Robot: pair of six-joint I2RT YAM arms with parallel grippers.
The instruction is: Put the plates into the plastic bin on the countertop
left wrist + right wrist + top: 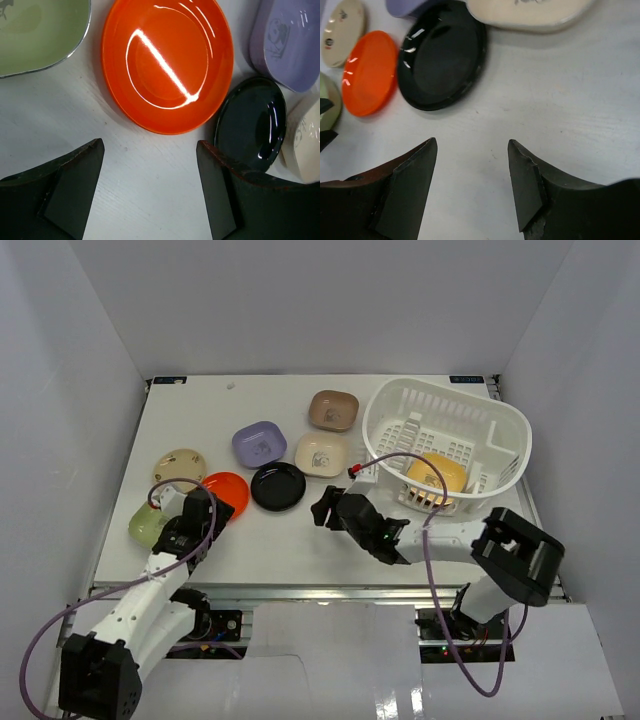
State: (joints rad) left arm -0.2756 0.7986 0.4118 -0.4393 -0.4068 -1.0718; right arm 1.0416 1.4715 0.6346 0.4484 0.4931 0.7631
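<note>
Left wrist view: my left gripper [150,150] hangs low over the countertop [150,200], jaws wide and empty, tips just short of the near rim of the orange plate [167,65]; the green plate [40,30] lies just beside it on one side, the black plate [252,122] on the other.

My right gripper [472,145] is likewise open and holds nothing; it points at the black plate across a strip of bare white top.

From above, the plastic bin [380,415] sits at the far right with one yellow plate [440,478] inside; the brown plate [333,410], lavender plate [259,444], cream plate [321,455] and beige plate [180,465] lie out on the top, well apart from the bin's floor.

I judge the task early, both arms at the reach before a pick; each dish is shallow and flat, so I need one finger over the rim and one outside it; orange and black sit close, so my arms may crowd each other.
</note>
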